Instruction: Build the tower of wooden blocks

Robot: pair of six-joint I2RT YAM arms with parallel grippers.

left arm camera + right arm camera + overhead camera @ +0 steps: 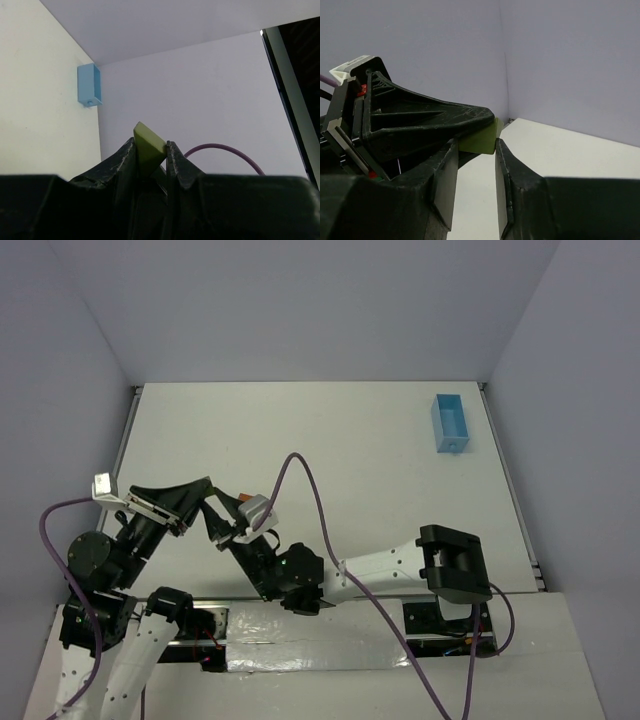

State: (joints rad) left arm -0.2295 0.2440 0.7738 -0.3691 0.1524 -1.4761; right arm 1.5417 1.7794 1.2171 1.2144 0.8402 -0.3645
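Observation:
My left gripper [150, 143] is shut on a yellow-green wedge-shaped block [148, 147], whose tip sticks out past the fingertips. In the right wrist view that block [480, 136] sits at the tip of the left gripper [420, 120]. My right gripper [475, 144] is open, with one fingertip on each side of the block; I cannot tell whether they touch it. In the top view both grippers meet above the table's near left, the left [207, 490] and the right [218, 523]. An orange-brown block or stack is partly in view behind the right gripper.
A light-blue rectangular tray [451, 423] lies at the far right of the white table [330, 450], and also shows in the left wrist view [89, 86]. Grey walls enclose the table. A purple cable [300, 480] arcs over the right arm.

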